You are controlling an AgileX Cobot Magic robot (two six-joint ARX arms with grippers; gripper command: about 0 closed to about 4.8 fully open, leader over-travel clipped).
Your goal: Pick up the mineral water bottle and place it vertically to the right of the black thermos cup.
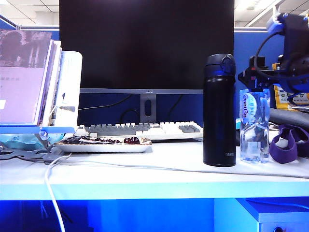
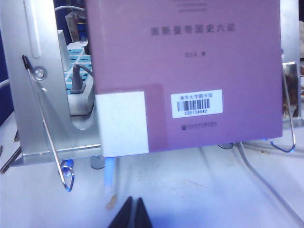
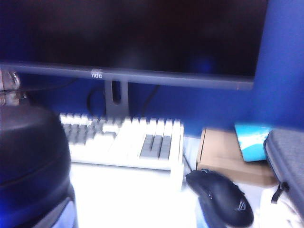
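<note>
Near the right end of the desk (image 1: 145,186), one mineral water bottle (image 1: 254,126) is seen upright, just right of one black thermos cup (image 1: 219,111); placement is judged essentially done, retreat remaining. The right gripper (image 1: 270,72) is seen above the bottle, partly open. The left gripper (image 2: 133,214) is pressed together before one book (image 2: 190,71).

Office workstation: a table (image 1: 145,176) carries a monitor (image 1: 146,43), keyboard (image 1: 145,129) and mouse (image 3: 219,197); blue cubicle partitions (image 1: 251,53) stand behind; ceiling tile panels (image 1: 29,12) occupy the upper left.
</note>
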